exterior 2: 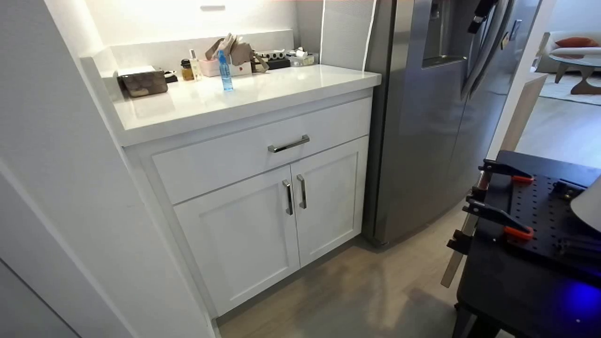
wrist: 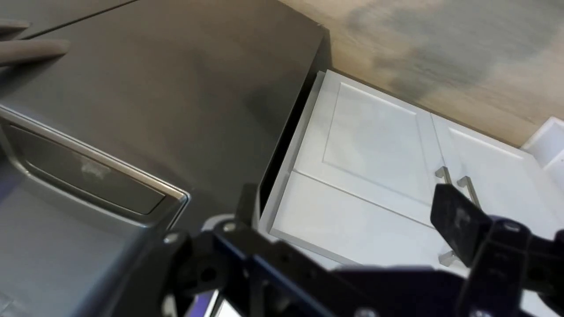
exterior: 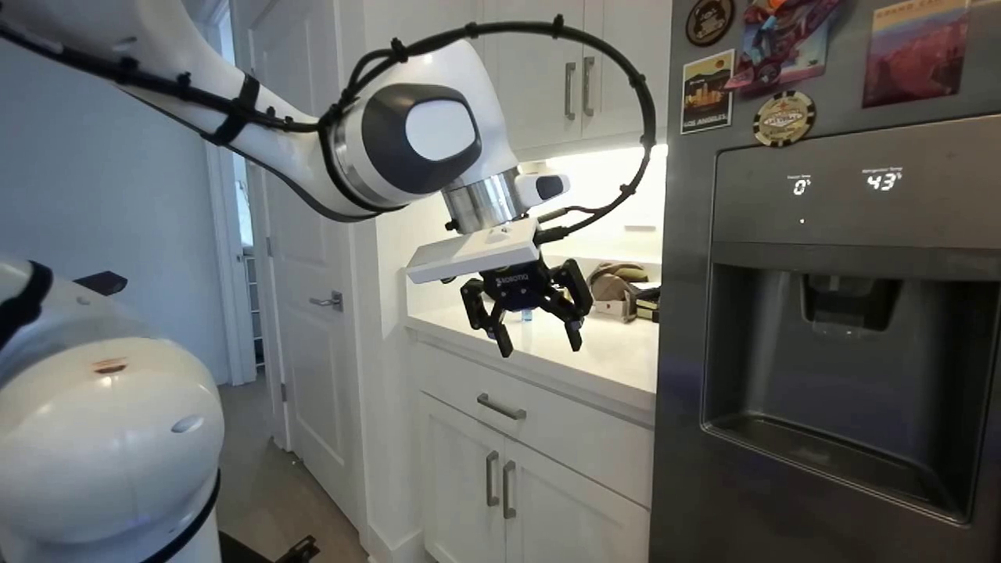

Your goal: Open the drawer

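Note:
The white drawer is shut under the countertop, with a short horizontal metal bar handle. In an exterior view its whole front and its handle show unobstructed. My gripper is open and empty, in the air above the level of the handle and apart from the drawer. In the wrist view my open fingers frame part of the drawer front. The drawer handle is mostly hidden behind the right-hand finger there. The drawer's inside is hidden.
White cabinet doors with vertical handles lie below the drawer. A grey refrigerator stands right beside the cabinet. The countertop holds a blue bottle and bags. A black table with clamps stands opposite.

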